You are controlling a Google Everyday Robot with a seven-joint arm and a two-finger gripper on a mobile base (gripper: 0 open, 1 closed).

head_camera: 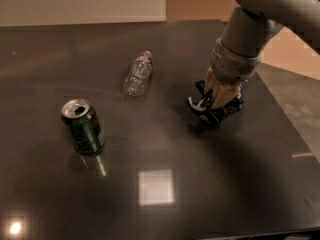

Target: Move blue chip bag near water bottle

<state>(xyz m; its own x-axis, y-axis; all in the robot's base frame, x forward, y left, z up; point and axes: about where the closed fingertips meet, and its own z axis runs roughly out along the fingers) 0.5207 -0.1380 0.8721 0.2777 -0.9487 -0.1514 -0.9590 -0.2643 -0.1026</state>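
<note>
Dark tabletop [235,184] seen from the near side. The arm entered from the upper right and ended in the gripper [212,105], which stood right of centre, pointing down at the surface. Its fingers were clenched on the blue chip bag [227,112], whose crumpled foil showed on both sides of them. The water bottle [138,74] lay on its side left of and farther back than the bag, apart from it. A green soda can [83,127] stood upright at the near left.
</note>
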